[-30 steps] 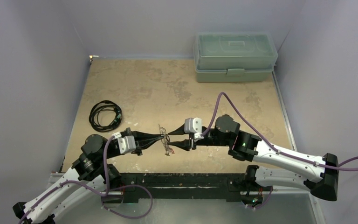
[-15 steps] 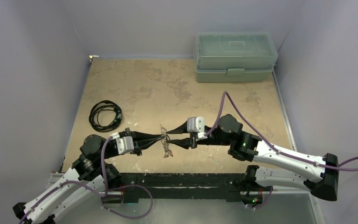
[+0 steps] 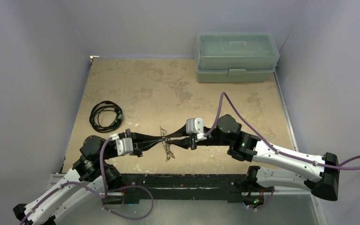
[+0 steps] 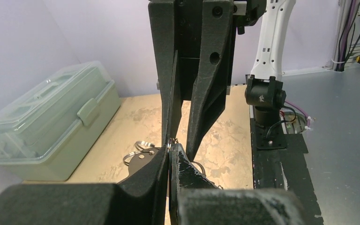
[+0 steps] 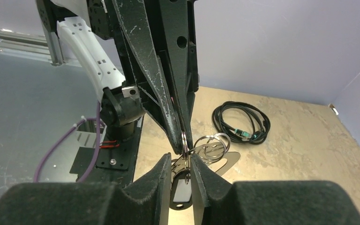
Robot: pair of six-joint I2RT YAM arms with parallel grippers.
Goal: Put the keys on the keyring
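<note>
My left gripper (image 3: 163,138) and right gripper (image 3: 171,141) meet tip to tip above the near middle of the table. The left gripper (image 4: 170,149) is shut on a thin silvery split ring (image 5: 183,138). From it hang more rings (image 5: 212,144), small metal keys (image 5: 178,165) and a dark piece with a pale face (image 5: 182,191). The flat silvery keyring (image 5: 228,161) with its oval cut-out shows just behind the rings. The right gripper (image 5: 180,161) stands narrowly open, one finger on each side of the hanging ring and keys. Single keys are hard to tell apart.
A coiled black cable (image 3: 106,116) lies on the left of the table. A pale green lidded box (image 3: 236,56) stands at the back right. The arms' black base plate (image 3: 187,180) runs along the near edge.
The right gripper's jaws have narrowed around the hanging bundle, and the right wrist has shifted slightly back to the left. The left gripper holds still, shut on the ring.
</note>
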